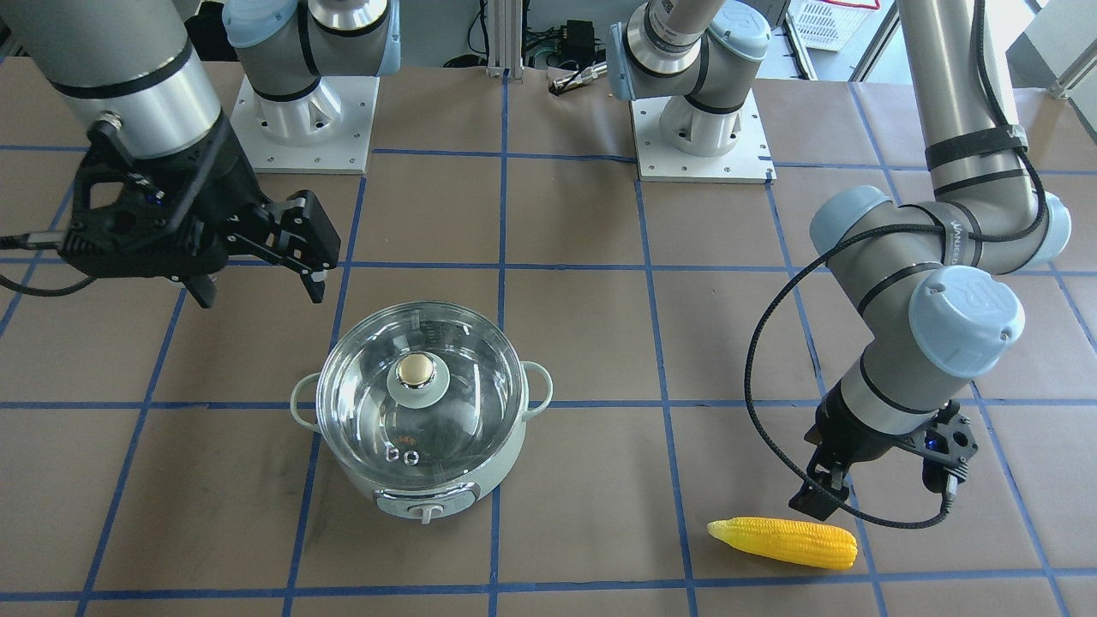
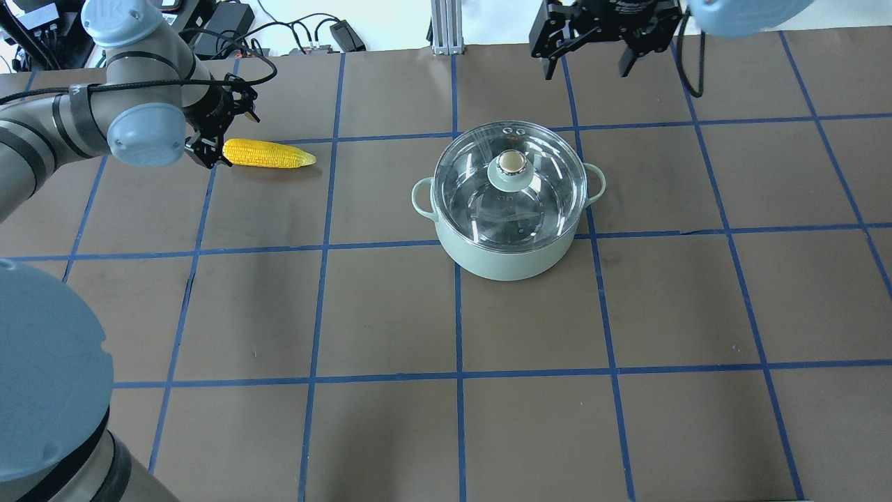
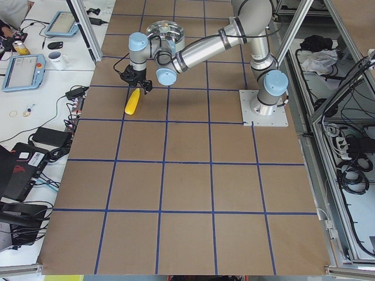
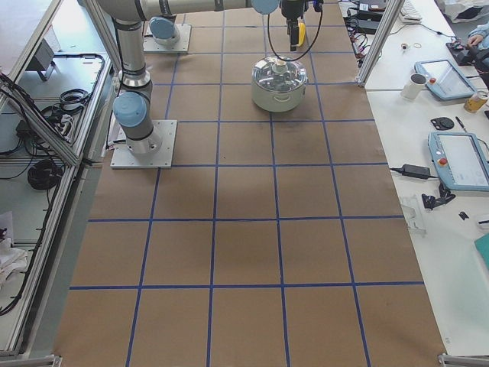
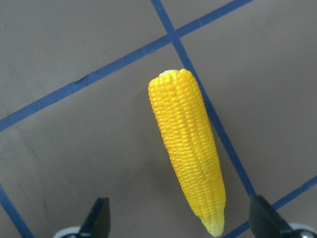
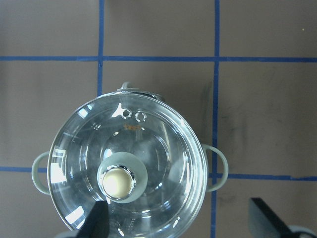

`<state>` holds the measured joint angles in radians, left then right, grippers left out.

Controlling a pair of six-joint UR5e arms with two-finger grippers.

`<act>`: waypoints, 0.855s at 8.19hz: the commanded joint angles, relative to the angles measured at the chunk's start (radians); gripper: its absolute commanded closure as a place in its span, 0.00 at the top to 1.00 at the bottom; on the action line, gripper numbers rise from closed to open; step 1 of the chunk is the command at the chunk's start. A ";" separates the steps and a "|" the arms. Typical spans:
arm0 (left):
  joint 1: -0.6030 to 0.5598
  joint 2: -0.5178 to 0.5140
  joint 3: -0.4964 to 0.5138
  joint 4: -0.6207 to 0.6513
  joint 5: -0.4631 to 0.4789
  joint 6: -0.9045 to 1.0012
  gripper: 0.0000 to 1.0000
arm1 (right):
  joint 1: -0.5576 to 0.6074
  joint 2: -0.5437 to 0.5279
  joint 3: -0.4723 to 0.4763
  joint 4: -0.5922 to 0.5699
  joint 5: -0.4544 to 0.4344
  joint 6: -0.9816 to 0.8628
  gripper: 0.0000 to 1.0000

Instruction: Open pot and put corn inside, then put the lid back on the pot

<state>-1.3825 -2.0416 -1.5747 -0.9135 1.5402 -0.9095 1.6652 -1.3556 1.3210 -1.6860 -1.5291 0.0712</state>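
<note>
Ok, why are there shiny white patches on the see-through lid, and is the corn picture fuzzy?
Right wrist view: light bounces off the glass lid as white glare patches; the front-facing and overhead views show similar bright streaks. Left wrist view: the corn is sharp, each kernel clear.

Overhead and front cameras face each other across the round mint-green pot (image 2: 512,259) (shared), 2 end cameras stand far, 2 wrist cameras close.
</note>
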 commanded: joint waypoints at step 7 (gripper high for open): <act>0.005 -0.143 0.007 0.145 0.008 -0.107 1.00 | 0.140 0.171 0.039 -0.141 -0.014 0.231 1.00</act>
<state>-1.3778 -2.1672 -1.5681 -0.7698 1.5476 -1.0138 1.7969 -1.1953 1.3321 -1.8263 -1.5426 0.2805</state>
